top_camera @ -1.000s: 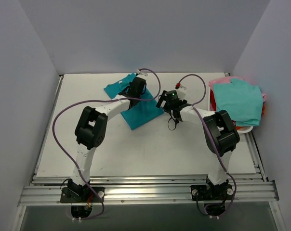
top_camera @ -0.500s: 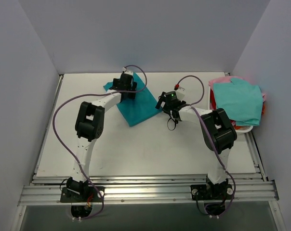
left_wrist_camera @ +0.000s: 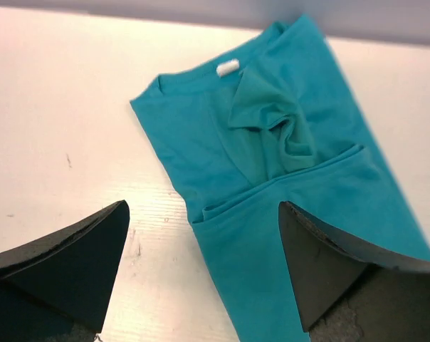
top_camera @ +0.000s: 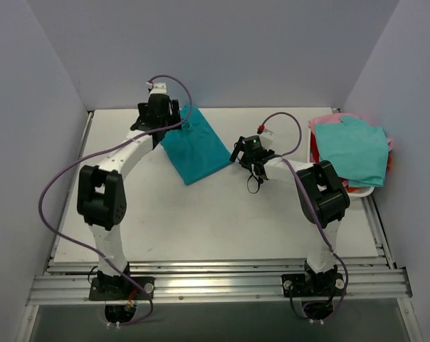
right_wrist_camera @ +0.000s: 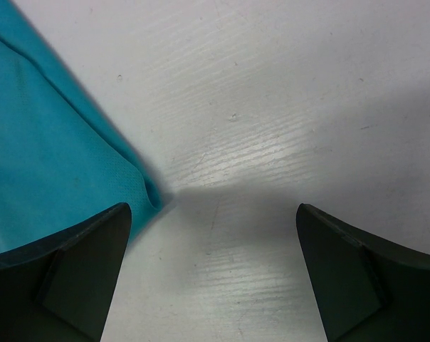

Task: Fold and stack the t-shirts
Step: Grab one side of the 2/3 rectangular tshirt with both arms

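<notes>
A deep teal-blue t-shirt (top_camera: 196,147) lies folded flat on the white table, its long side running diagonally. My left gripper (top_camera: 161,132) hovers open at its far-left edge, holding nothing. In the left wrist view the t-shirt (left_wrist_camera: 272,178) shows its collar with a white label (left_wrist_camera: 228,68) and a rumpled fold, and the left gripper (left_wrist_camera: 203,214) spans its near edge. My right gripper (top_camera: 238,153) stands open just beside the shirt's right corner. In the right wrist view that corner (right_wrist_camera: 147,196) lies by the left finger (right_wrist_camera: 72,271), with bare table under the right gripper (right_wrist_camera: 213,210).
At the right edge a white basket (top_camera: 362,191) holds more t-shirts: an aqua-green one (top_camera: 352,149) on top, pink (top_camera: 322,121) and red (top_camera: 389,162) showing beneath. Grey walls close in the table at the back and both sides.
My left gripper opened, let go of the teal-blue shirt and swung back and left off it. The shirt now lies flatter. The right arm hardly moved.
</notes>
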Action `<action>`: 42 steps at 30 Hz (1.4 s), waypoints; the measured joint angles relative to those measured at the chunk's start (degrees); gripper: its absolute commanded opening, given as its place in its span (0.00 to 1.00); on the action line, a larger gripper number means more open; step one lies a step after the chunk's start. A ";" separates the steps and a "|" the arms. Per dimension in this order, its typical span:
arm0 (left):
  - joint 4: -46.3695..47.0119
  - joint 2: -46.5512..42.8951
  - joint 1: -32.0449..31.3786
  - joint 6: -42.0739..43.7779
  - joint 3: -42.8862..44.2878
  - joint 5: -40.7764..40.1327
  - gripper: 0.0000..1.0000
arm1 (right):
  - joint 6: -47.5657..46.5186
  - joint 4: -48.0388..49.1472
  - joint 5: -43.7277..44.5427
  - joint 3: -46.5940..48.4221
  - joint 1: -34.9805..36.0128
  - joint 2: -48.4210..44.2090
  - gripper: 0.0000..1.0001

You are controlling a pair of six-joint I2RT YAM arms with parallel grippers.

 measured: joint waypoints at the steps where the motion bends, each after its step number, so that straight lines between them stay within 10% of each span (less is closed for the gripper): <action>1: 0.35 -3.13 -0.07 -0.63 -1.66 -0.02 0.94 | 0.00 0.00 -0.07 0.04 0.00 0.00 0.96; 10: 6.43 -24.90 -0.70 -13.84 -22.40 2.19 0.94 | -0.02 0.39 -2.99 3.41 0.00 0.26 0.95; 19: 11.06 -19.37 -8.33 -31.15 -43.52 4.90 0.98 | 0.17 1.53 -5.57 7.76 0.48 3.02 0.84; 30: 18.82 -17.09 -15.06 -44.65 -47.12 4.44 0.99 | 0.85 3.41 -7.32 6.21 3.41 6.14 0.37; 42: 18.75 -17.11 -17.77 -50.10 -47.30 -0.24 1.00 | 1.40 4.87 -7.65 5.75 5.20 7.08 0.15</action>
